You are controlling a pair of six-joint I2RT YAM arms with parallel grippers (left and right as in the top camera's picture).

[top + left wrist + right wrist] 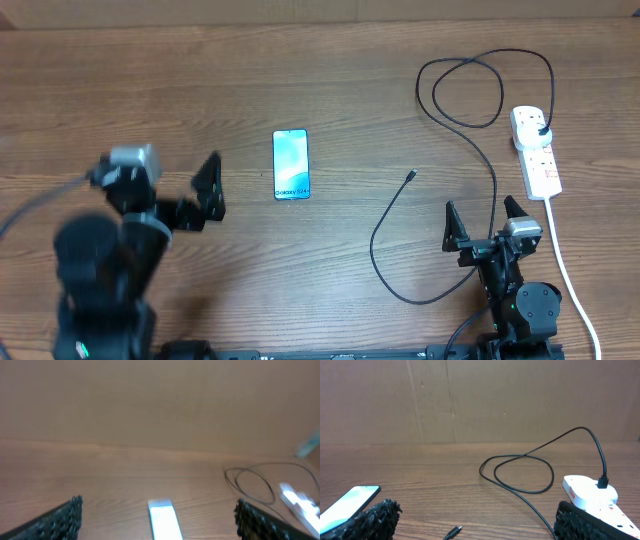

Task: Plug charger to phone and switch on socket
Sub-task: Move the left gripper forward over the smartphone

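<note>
The phone [291,164] lies flat at the table's middle with its light blue screen lit; it also shows in the left wrist view [164,519] and the right wrist view [347,505]. The charger cable [478,150] loops from its black plug [541,131] in the white socket strip [535,155] down to its loose connector tip [412,176], which lies on the wood right of the phone. My left gripper [213,190] is open and empty, left of the phone. My right gripper [482,215] is open and empty, below the tip [453,532] and left of the strip [592,492].
The strip's thick white lead [568,270] runs down the right side to the table's front edge. A brown cardboard wall [470,400] stands behind the wooden table [120,90]. The cable bows out in a low loop [400,285] near my right arm.
</note>
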